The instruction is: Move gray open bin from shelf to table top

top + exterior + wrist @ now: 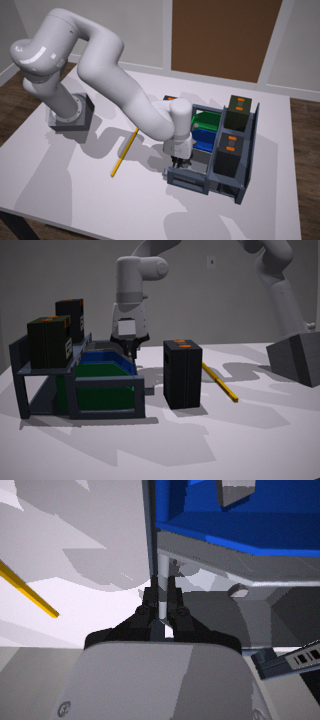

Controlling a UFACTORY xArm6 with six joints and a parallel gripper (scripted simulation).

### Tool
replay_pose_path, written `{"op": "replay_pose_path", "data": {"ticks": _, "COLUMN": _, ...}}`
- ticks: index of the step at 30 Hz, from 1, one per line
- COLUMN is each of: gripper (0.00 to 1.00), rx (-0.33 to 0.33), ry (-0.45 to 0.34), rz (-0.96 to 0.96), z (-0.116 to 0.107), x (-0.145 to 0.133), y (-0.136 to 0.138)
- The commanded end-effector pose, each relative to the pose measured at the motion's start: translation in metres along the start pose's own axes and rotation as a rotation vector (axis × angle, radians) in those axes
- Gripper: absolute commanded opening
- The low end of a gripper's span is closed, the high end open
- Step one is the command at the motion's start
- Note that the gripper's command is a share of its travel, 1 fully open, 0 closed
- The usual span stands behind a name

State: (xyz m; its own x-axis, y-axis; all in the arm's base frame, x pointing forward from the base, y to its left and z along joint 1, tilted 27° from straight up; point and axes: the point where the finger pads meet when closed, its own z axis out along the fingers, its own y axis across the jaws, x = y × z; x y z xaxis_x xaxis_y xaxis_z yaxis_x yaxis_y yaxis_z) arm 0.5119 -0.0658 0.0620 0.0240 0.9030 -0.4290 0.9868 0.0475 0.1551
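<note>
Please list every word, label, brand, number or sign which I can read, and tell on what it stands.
No text reads clearly.
Logo on the arm's wrist joint: too blurred to read.
White labels on the two cases on the shelf's upper deck: dark marks, unreadable.
</note>
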Motion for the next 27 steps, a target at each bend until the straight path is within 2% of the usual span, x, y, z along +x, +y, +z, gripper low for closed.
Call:
{"op": "replay_pose_path", "data": {"ticks": 1, "gripper": 0.0, "rx": -0.005, "ry": 0.0, "rz": 0.001, "z": -0.002, "x": 0.0, "y": 0.002}}
{"op": "replay_pose_path", "data": {"ticks": 6, "gripper": 0.0, "rx": -0.005, "ry": 0.0, "rz": 0.001, "z": -0.009, "x": 0.0, "y": 0.002}}
{"op": "replay_pose_path", "data": {"ticks": 18, "gripper": 0.0, "rx": -0.005, "ry": 0.0, "rz": 0.001, "z": -0.009, "x": 0.0, "y": 0.002}}
{"op": "replay_pose_path", "data": {"ticks": 23, "gripper": 0.0, "rx": -0.005, "ry": 0.0, "rz": 0.001, "z": -0.021, "x": 0.0, "y": 0.002}}
{"op": "replay_pose_path", "data": {"ticks": 27, "gripper": 0.0, "rx": -0.005, "ry": 0.0, "rz": 0.001, "z": -0.021, "x": 0.0, "y": 0.002}}
